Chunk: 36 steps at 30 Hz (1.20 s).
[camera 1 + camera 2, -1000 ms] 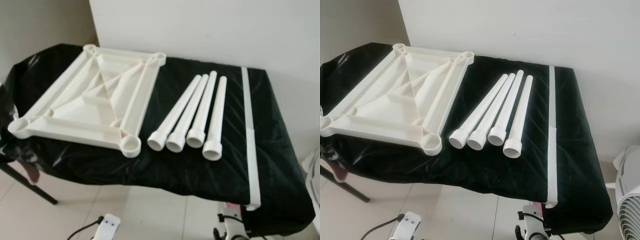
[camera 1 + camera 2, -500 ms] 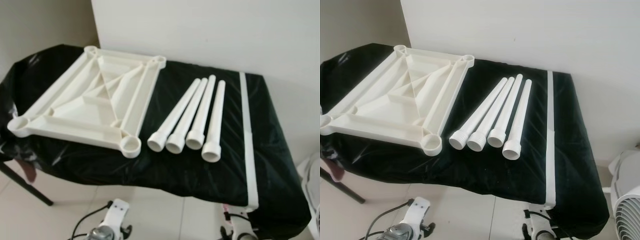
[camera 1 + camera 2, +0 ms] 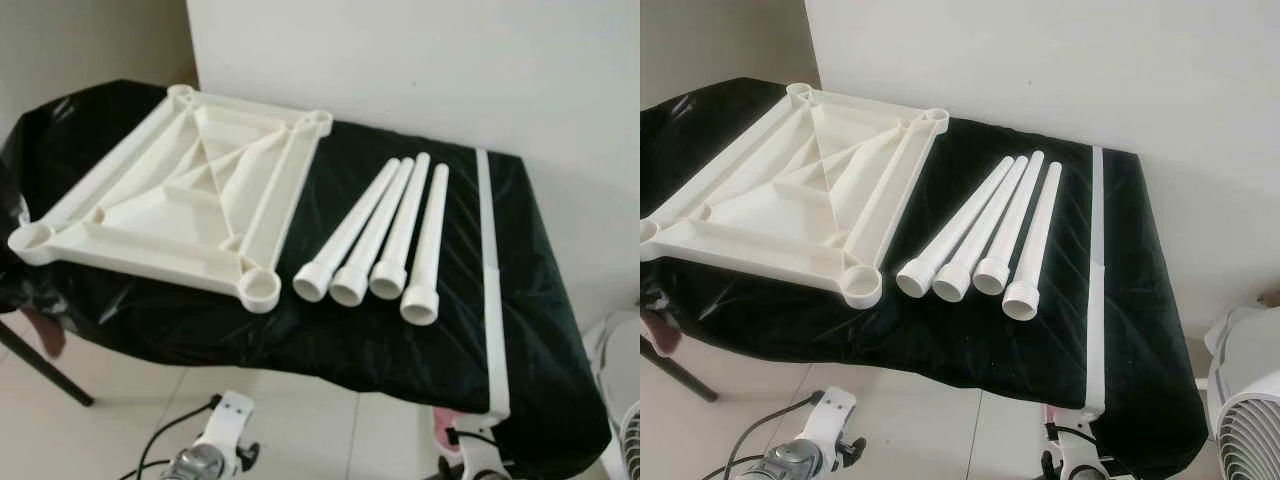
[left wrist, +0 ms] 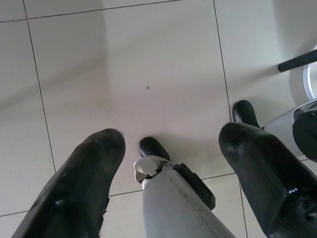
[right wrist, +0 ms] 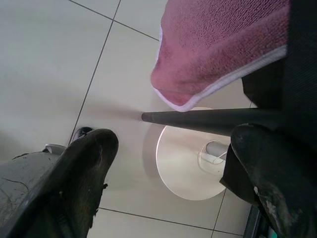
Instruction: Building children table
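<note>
Even, soft daylight; slight blur; faint sheen on black cover (image 3: 380,330).

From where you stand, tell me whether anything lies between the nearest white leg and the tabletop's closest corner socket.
Nothing visible does. The leftmost leg lies beside the corner socket of the upturned tabletop, with bare black cover between. Both pincers, left and right, hang open over the floor.

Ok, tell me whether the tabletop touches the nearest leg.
Apart. The left eye view shows black cover between the tabletop and the nearest leg.
</note>
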Available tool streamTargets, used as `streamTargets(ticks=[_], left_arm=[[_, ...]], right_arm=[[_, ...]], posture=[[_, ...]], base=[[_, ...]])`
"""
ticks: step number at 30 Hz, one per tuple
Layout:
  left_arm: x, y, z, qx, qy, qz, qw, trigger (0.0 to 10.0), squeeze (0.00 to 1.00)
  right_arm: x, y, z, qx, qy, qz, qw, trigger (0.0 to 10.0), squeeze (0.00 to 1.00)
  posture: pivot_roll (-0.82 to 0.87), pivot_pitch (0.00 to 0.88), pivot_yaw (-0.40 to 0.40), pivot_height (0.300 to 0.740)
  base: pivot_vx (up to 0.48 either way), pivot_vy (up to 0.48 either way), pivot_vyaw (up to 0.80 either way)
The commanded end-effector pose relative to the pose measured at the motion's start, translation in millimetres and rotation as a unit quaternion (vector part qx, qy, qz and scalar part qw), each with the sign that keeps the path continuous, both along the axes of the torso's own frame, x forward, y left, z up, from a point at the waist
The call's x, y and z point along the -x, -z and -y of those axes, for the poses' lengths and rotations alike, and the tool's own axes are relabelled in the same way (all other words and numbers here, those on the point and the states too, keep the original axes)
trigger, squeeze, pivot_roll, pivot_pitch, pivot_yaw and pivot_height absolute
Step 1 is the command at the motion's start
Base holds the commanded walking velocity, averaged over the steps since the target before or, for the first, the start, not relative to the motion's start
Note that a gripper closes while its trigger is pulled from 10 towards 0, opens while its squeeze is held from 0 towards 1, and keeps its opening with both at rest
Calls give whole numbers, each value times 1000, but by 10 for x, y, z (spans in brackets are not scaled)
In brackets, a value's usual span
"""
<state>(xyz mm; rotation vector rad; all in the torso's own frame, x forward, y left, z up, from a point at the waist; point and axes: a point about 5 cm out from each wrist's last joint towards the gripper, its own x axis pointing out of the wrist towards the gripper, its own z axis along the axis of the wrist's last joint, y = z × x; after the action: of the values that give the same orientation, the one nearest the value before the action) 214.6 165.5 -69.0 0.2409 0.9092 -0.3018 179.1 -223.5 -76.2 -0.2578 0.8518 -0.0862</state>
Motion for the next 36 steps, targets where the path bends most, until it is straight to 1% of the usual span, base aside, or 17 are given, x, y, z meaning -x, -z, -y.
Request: streamTargets(ticks=[1, 7, 10, 11, 12, 13, 15, 18, 19, 22, 23, 24, 26, 28, 30, 32, 36], left_arm=[[-14, -3, -62, -56, -49, 23, 997, 10000, 0], [-15, -6, -85, -60, -45, 24, 997, 10000, 0], [-14, -7, -104, -58, -45, 22, 997, 10000, 0], [-7, -5, -114, -50, -43, 18, 998, 10000, 0], [-7, -5, -114, -50, -43, 18, 998, 10000, 0], [-2, -4, -127, -44, -41, 14, 998, 10000, 0], [16, 7, -117, -50, -21, 10, 999, 10000, 0], [25, 13, -101, -53, -10, 8, 999, 10000, 0], [43, 24, -74, -48, 5, 4, 999, 10000, 0], [67, 38, -52, -39, 11, -1, 999, 10000, 0], [90, 53, -13, -23, 9, -10, 1000, 10000, 0], [101, 61, 28, -12, 10, -13, 1000, 10000, 0], [101, 61, 28, -12, 10, -13, 1000, 10000, 0], [112, 68, 71, -2, 12, -17, 1000, 10000, 0], [113, 69, 79, 0, 13, -17, 1000, 10000, 0], [128, 75, 104, 5, 22, -17, 1000, 10000, 0], [159, 89, 133, 7, 40, -18, 999, 10000, 0]], right_arm=[[42, 15, 24, 4, 2, -6, 1000, 10000, 0], [4, -4, 23, 6, -5, -1, 1000, 10000, 0], [-25, -14, 10, 3, 3, 4, 1000, 10000, 0], [-32, -8, -24, -6, 9, 4, 1000, 10000, 0], [-32, -8, -24, -6, 9, 4, 1000, 10000, 0], [-37, -1, -68, -11, 10, 5, 1000, 10000, 0], [-25, 22, -162, -22, 10, 5, 1000, 10000, 0], [-9, 36, -201, -25, 10, 3, 1000, 10000, 0], [32, 61, -242, -28, 10, 0, 1000, 10000, 0], [58, 71, -242, -31, 19, 0, 999, 10000, 0], [74, 72, -217, -34, 40, 5, 999, 10000, 0], [94, 76, -209, -37, 44, 7, 998, 10000, 0], [94, 76, -209, -37, 44, 7, 998, 10000, 0], [115, 80, -204, -40, 45, 10, 998, 10000, 0], [119, 81, -204, -40, 45, 10, 998, 10000, 0], [176, 103, -205, -49, 35, 4, 998, 10000, 0], [198, 111, -209, -62, 35, 4, 997, 10000, 0]], posture=[[-41, 0, -84, 740], [-41, 0, -81, 740], [-37, 0, -77, 740], [-47, 0, -61, 740], [-47, 0, -61, 740], [-50, 0, -52, 740], [-52, 0, -25, 740], [-51, 0, -16, 740], [-61, 0, -1, 740], [-75, 0, 5, 740], [-85, 0, 13, 740], [-95, 0, 15, 740], [-95, 0, 15, 740], [-95, 0, 15, 740], [-95, 0, 15, 740], [-102, 0, 27, 740], [-93, 0, 31, 740]], base=[[0, 0, 0], [0, 0, 0], [0, 0, 0], [0, 0, 0], [0, 0, 0], [0, 0, 0], [0, 0, 0], [0, 0, 0], [0, 0, 0], [0, 0, 0], [0, 0, 0], [0, 0, 0], [0, 0, 0], [0, 0, 0], [0, 0, 0], [0, 0, 0], [0, 0, 0]])
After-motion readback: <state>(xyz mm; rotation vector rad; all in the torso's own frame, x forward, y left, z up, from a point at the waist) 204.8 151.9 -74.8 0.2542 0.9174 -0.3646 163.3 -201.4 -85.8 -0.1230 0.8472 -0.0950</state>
